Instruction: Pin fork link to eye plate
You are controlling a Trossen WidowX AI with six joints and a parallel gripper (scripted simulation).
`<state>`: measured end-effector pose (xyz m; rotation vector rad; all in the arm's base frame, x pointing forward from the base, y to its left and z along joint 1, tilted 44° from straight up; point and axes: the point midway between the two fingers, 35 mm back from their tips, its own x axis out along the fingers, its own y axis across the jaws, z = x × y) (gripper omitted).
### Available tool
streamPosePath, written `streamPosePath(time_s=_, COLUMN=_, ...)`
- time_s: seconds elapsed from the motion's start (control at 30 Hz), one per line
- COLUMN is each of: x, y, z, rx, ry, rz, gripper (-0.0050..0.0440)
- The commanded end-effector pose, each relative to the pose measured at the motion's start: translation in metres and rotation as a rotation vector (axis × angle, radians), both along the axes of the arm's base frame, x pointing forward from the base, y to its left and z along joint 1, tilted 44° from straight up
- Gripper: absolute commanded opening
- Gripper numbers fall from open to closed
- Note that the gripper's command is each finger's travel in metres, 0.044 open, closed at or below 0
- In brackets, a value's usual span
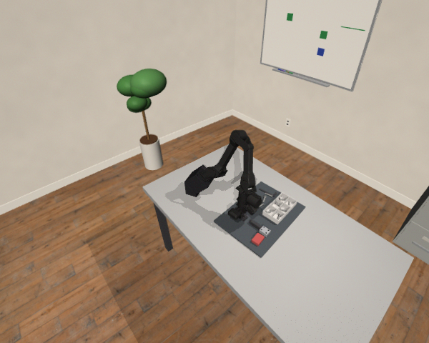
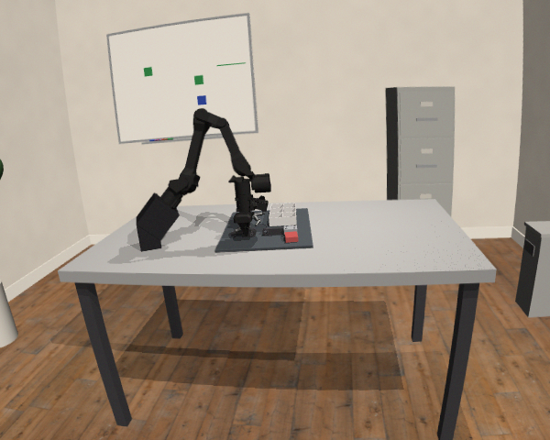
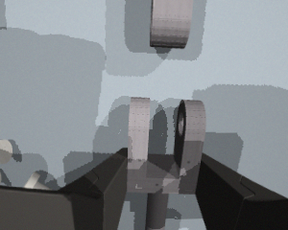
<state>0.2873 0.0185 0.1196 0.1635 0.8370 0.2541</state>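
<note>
In the wrist view my gripper point(image 3: 160, 156) is shut on the base of the grey fork link point(image 3: 140, 128). The link's two cheeks stand upright and point away from the camera, and the right cheek point(image 3: 192, 126) shows its bore. The eye plate point(image 3: 170, 23) stands farther ahead, apart from the fork and in line with the gap between the cheeks. Loose pins point(image 3: 1, 150) point(image 3: 35, 180) lie at the lower left. In the top and exterior views the gripper point(image 1: 235, 213) point(image 2: 241, 230) is low over the dark mat point(image 1: 239, 236) point(image 2: 266, 244).
A white parts box point(image 1: 280, 207) point(image 2: 282, 214) stands on the mat's far side. A red block point(image 1: 258, 239) point(image 2: 291, 236) and a small grey block point(image 1: 264, 231) sit near the mat's front. The mat lies on a grey table point(image 1: 318, 276) point(image 2: 360, 246). A dark wedge-shaped base point(image 1: 196, 181) point(image 2: 155, 223) stands to the left.
</note>
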Motion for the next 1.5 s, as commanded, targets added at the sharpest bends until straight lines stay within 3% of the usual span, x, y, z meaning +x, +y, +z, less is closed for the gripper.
streamPosePath(time_s=0.0, x=-0.0007, y=0.0009, z=-0.0009, rx=0.001, ry=0.003, rz=0.003, gripper=0.0123)
streamPosePath(time_s=1.47, x=-0.0040, y=0.0037, z=-0.0034, rx=0.000, ry=0.007, rz=0.011, gripper=0.0123)
